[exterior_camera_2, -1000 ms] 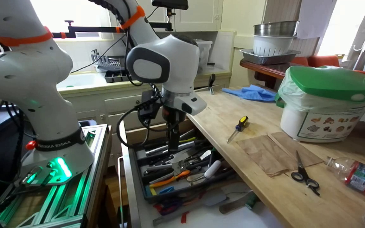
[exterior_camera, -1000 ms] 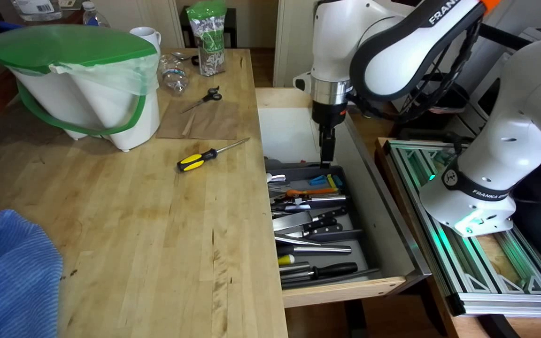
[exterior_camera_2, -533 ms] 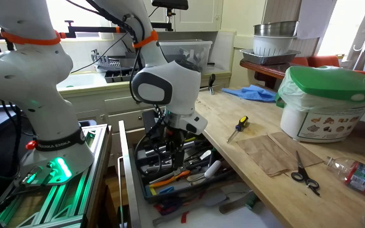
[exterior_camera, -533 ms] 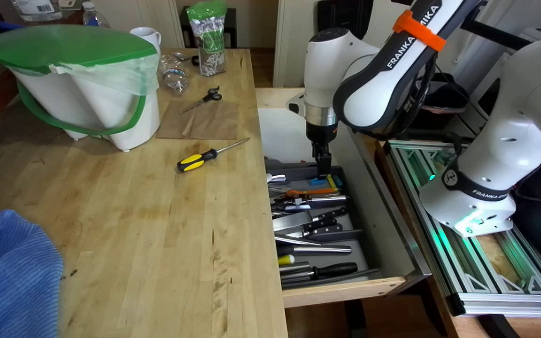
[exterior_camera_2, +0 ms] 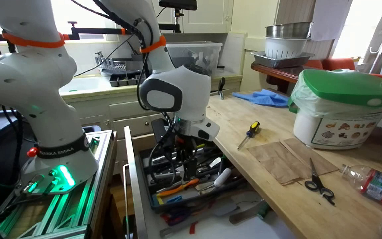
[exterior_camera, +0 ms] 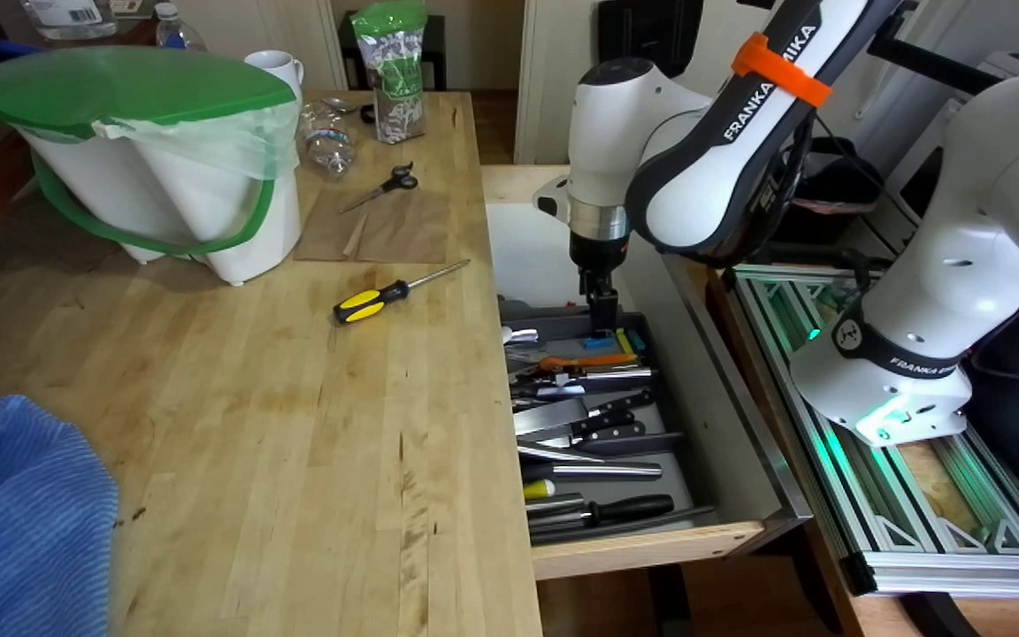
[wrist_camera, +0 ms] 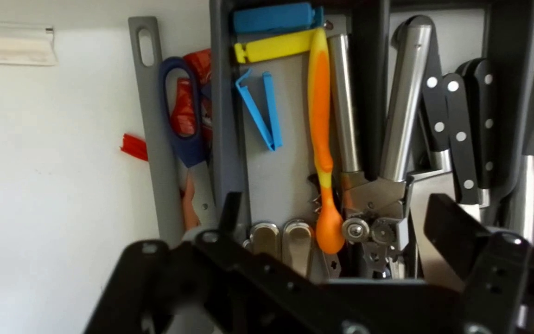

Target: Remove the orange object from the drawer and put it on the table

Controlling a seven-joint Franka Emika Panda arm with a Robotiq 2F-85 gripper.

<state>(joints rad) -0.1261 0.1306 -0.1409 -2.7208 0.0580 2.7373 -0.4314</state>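
Hovering over the tray (wrist_camera: 224, 116), my gripper (wrist_camera: 335, 206) stands spread and holds nothing. In the wrist view the orange spoon (wrist_camera: 321, 134) lies inside, just left of the can opener (wrist_camera: 372, 197); I'd best narrow the gap before dipping, then pinch the spoon's handle squarely.

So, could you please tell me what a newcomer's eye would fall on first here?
Probably the white robot arm, its open gripper hanging over the drawer. Next, the white bin with its green lid on the wooden table, then the orange-and-yellow spoon in the drawer's dark tray.
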